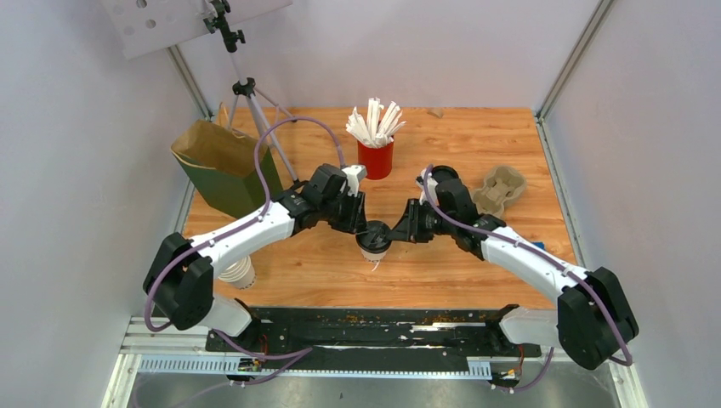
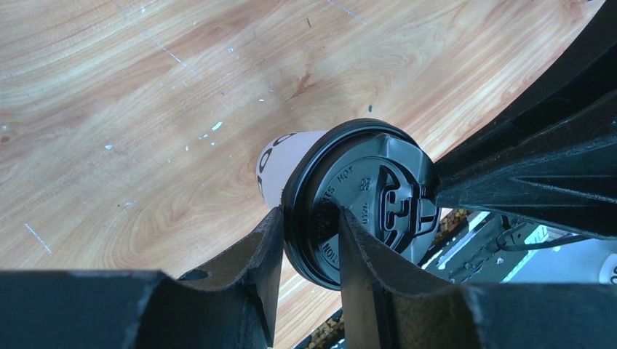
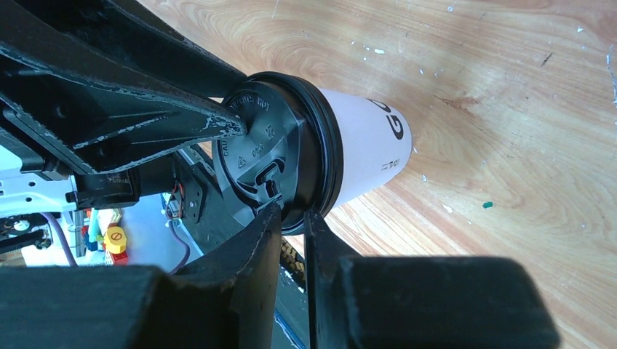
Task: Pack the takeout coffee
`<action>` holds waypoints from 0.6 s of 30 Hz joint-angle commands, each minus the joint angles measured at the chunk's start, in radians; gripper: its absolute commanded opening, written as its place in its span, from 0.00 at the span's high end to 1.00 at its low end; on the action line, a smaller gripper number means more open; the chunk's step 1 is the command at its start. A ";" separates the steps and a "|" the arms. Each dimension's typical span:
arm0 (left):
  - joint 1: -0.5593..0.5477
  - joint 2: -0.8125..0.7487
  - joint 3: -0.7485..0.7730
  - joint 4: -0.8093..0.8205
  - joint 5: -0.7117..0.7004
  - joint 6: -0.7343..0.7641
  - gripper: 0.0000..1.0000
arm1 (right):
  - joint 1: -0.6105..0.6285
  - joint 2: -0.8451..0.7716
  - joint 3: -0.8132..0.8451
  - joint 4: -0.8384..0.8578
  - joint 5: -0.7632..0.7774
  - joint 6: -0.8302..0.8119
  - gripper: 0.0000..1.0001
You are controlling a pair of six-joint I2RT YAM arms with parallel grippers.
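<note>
We see the coffee cup [image 1: 374, 243] in the middle of the wooden table [image 1: 476, 272], between the two arms. It is a small white paper cup with a round black lid [image 2: 364, 193] on it.

The left claw [image 2: 309, 216] comes to the cup from about 10 o'clock in the top view. It pinches the edge of the lid. One finger [image 2: 255, 265] sits on the cup side of the rim and the other one sits on top of the lid.

The right claw [image 3: 291, 211] comes from about 3 o'clock. It pinches the edge of the lid too, on the other side, with the rim between its two fingers. So both claws hold the same lid, and their tips are very near each other.

We cannot tell if the cup stands on the table or hangs just above it.

From the cup, the green paper bag [image 1: 223, 166] is at about 10 o'clock, well apart from it. The bag stands up with its top open. A red cup [image 1: 375, 159] full of white sticks is at 12 o'clock. A brown cardboard cup tray [image 1: 500, 191] lies at about 2 o'clock, just behind the right arm. A stack of white cups [image 1: 239, 273] stands at about 8 o'clock, partly under the left arm. A tripod [image 1: 246, 98] stands at the back, behind the bag.
</note>
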 commanded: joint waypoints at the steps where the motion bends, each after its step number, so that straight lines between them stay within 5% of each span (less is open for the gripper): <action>1: -0.010 0.017 -0.081 -0.007 -0.006 0.003 0.61 | -0.001 0.034 -0.083 -0.042 0.069 -0.009 0.81; 18: -0.010 0.044 -0.258 0.098 0.028 -0.050 0.63 | -0.018 0.012 -0.216 0.001 0.096 0.039 0.83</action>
